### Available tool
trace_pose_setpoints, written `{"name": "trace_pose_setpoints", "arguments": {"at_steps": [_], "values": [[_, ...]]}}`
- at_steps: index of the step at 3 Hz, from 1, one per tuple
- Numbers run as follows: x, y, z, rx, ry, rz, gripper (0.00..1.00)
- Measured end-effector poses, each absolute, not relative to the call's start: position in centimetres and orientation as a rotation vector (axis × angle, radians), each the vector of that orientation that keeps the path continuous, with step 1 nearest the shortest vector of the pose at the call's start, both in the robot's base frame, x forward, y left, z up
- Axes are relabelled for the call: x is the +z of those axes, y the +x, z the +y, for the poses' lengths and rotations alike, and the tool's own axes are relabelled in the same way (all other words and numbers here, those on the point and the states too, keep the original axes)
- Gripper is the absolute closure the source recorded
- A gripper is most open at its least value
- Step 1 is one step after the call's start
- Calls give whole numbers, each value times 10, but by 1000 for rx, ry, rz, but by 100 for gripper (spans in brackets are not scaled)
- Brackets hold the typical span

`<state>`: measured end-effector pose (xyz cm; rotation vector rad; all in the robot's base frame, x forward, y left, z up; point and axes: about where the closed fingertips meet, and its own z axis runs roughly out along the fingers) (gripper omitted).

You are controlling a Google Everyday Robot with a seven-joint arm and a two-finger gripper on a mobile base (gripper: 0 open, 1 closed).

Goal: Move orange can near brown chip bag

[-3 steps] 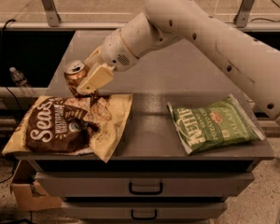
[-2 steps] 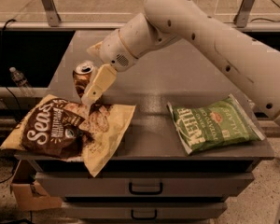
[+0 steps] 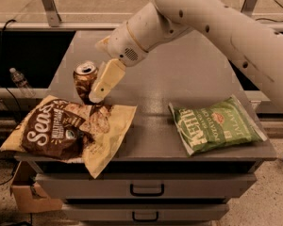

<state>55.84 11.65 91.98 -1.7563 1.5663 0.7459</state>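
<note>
You have the white arm [image 3: 217,22] stretching in from the upper right over the grey drawer cabinet [image 3: 188,79]. On the cabinet's top, the brown chip bag [image 3: 61,131] hangs over the front left corner, and the green chip bag [image 3: 214,126] lies flat near the front right, well apart from it. The gripper [image 3: 103,84] sits low over the left side, right against the orange can [image 3: 85,79], which stands upright just behind the brown chip bag's upper edge, and the gripper is open and does not clamp the can.
</note>
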Motion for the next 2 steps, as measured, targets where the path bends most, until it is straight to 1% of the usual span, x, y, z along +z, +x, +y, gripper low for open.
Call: {"name": "trace_pose_setpoints", "arguments": {"at_steps": [2], "values": [[976,523,35,563,-1683,1651,0]]}}
